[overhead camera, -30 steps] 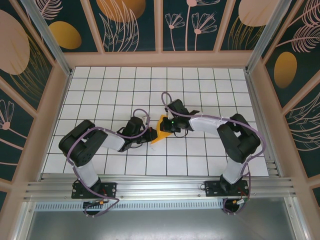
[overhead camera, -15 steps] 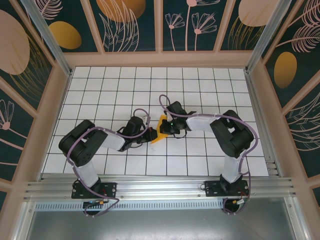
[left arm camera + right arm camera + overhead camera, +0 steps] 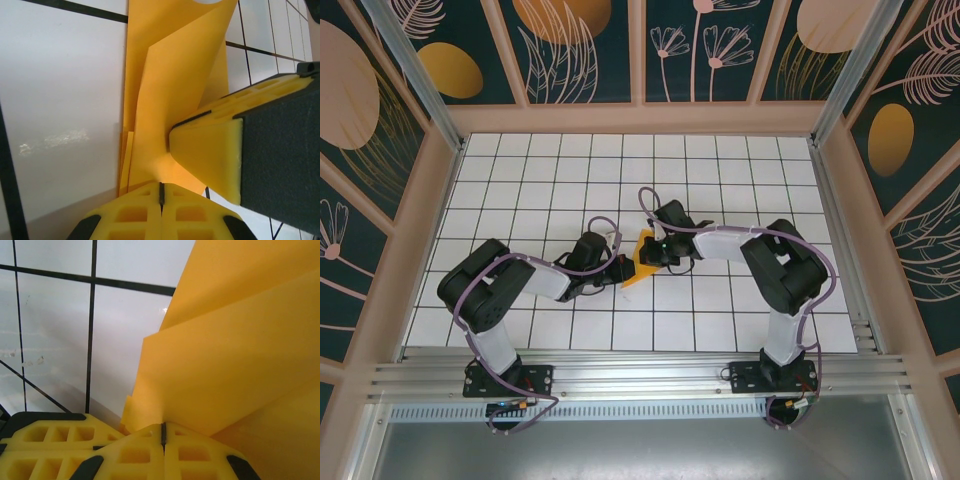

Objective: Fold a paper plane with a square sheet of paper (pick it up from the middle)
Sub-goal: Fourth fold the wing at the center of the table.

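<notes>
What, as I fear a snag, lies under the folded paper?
White gridded table shows beside the folded paper. The spot directly beneath is covered by its layers and by the left hand and right hand pinching it.

Orange-yellow paper [image 3: 635, 272], yellow fingers [image 3: 135, 215], white table [image 3: 520, 190] with black grid lines.
</notes>
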Robot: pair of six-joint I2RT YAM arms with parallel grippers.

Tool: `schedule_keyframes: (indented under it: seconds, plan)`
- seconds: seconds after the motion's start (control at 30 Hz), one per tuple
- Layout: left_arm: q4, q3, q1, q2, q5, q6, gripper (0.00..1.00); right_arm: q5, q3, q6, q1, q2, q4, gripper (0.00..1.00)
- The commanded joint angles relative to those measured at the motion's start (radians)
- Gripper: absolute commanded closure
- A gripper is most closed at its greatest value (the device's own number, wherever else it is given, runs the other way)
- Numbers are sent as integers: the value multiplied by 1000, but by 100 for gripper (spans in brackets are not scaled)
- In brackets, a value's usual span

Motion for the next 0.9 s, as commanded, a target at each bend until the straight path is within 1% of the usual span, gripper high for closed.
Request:
schedule_keyframes:
  seconds: [0.0, 0.2, 0.57, 0.63, 0.7, 0.87]
  plan:
    - [-198, -24, -1, 71, -45, 40, 100, 10, 19, -33, -18, 28, 3, 100]
    - [-231, -25, -1, 62, -42, 59, 100, 33, 20, -49, -41, 47, -14, 100]
    - [-239, -32, -1, 67, -35, 62, 100, 30, 39, -60, -108, 61, 3, 100]
    - [-239, -31, -1, 67, -34, 64, 100, 32, 49, -64, -109, 70, 5, 100]
    - [-241, -32, -1, 70, -32, 66, 100, 39, 60, -68, -147, 84, 2, 100]
    - [-241, -32, -1, 72, -27, 66, 100, 51, 92, -81, -199, 109, 0, 100]
